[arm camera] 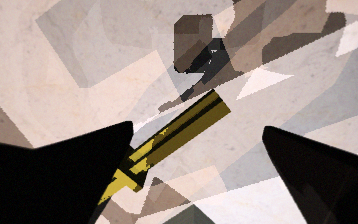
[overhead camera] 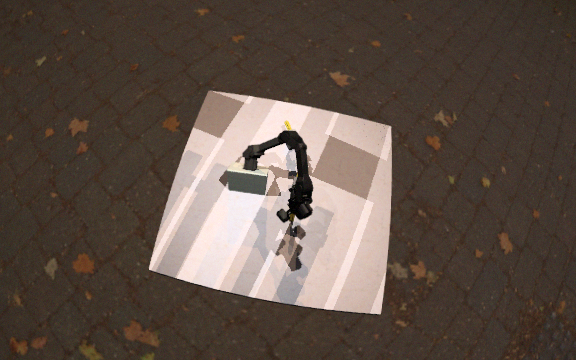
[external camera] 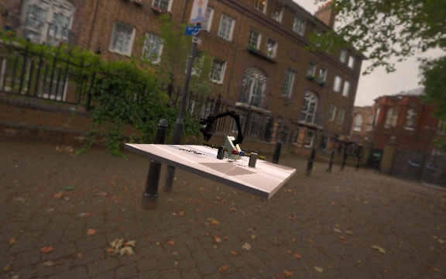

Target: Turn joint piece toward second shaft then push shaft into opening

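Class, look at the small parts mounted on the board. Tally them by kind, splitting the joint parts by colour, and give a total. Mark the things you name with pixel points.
Upright blocks (overhead camera: pixel 292 174) (external camera: pixel 220 153) (external camera: pixel 252 160): 2
Yellow shafts (overhead camera: pixel 288 125) (external camera: pixel 262 157) (arm camera: pixel 185 127): 2
Red joint parts (external camera: pixel 235 152): 1
Blue joint parts (external camera: pixel 241 153): 1
Total: 6

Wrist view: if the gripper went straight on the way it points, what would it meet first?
Probably the yellow shaft, near its free end, below the open gripper; depth is unclear.

Arm (overhead camera: pixel 302 165) (external camera: pixel 228 114) arched high, elbow bent — jaws wide apart, pointing down — nothing between.
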Action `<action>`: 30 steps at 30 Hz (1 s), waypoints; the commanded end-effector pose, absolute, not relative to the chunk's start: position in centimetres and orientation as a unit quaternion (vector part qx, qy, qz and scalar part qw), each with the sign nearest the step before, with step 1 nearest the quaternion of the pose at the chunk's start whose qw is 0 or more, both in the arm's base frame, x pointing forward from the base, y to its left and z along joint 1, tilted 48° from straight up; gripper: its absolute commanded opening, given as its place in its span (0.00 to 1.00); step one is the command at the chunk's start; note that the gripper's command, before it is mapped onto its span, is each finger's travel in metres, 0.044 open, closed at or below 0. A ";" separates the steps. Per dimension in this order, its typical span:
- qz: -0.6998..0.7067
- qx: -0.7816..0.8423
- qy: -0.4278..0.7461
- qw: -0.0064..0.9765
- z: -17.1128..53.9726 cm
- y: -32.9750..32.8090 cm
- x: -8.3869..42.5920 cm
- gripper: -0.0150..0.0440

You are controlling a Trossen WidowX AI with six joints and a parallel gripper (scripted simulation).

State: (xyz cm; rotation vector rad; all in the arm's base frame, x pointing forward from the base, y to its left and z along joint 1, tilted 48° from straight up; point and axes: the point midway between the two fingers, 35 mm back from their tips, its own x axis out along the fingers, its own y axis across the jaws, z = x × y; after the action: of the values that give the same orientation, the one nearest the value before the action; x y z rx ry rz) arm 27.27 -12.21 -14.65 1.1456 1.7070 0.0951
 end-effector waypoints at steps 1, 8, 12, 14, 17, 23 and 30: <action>-0.002 0.512 0.709 0.484 -15.2 -11.6 27.0 1.00; -0.085 0.572 0.698 0.423 -15.9 -10.8 26.8 1.00; -0.131 0.603 0.687 0.384 -16.2 -10.4 26.7 1.00; -0.154 0.617 0.681 0.364 -16.4 -10.1 26.7 1.00; -0.187 0.637 0.669 0.333 -16.7 -9.8 26.6 1.00; -0.244 0.669 0.646 0.275 -17.1 -9.2 26.4 1.00; -0.246 0.670 0.645 0.273 -17.3 -9.0 26.4 1.00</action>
State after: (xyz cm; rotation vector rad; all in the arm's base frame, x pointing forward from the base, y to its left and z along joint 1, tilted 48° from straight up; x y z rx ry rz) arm 26.53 -9.30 -17.11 1.7914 1.7317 -0.6555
